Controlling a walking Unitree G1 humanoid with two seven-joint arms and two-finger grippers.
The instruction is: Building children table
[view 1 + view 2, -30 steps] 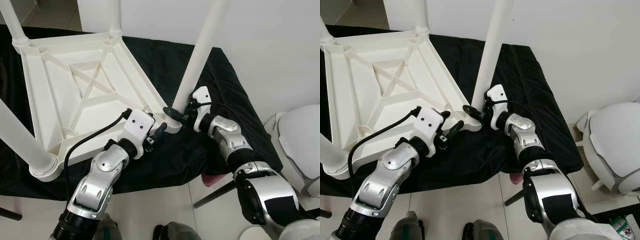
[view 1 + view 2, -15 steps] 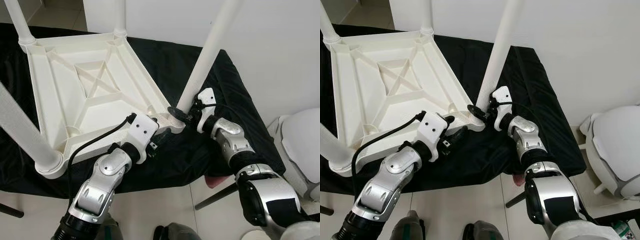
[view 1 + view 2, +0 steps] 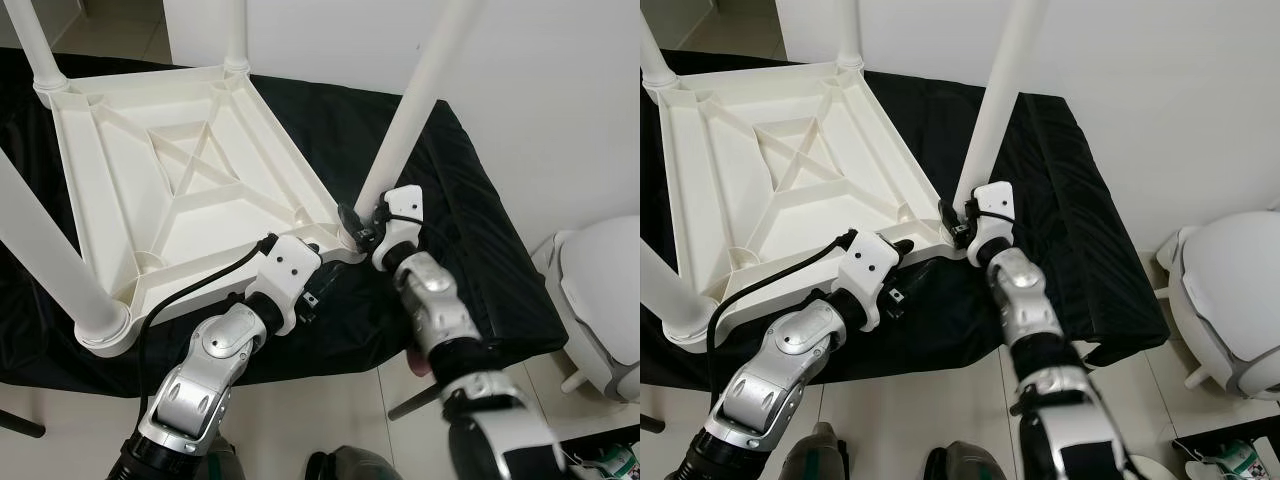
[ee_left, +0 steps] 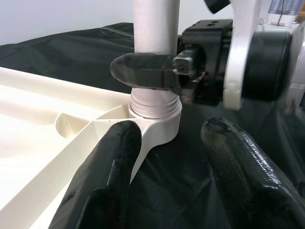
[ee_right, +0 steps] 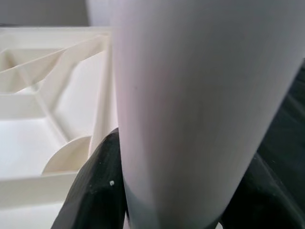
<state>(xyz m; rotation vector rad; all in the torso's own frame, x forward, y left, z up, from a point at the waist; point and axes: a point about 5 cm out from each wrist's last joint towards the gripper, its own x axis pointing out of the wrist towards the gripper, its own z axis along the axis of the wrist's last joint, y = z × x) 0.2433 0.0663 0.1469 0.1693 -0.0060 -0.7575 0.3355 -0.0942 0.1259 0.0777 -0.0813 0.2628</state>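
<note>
Table leg (image 3: 410,95) clasped low by right hand (image 4: 147,71), left hand (image 4: 171,157) spread, seemingly just beside socket

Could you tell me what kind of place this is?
Probably a room in a home: a pale tiled floor, a plain white wall, and an upturned white plastic children's table lying on a black cloth. The right tool grips one round white plastic leg.

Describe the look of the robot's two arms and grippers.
Both arms are jointed silver metal with black bands. The left gripper has two thick, rounded black fingers behind a white wrist housing, with a black cable looping back from it. The right gripper has the same black fingers and a white housing.
</note>
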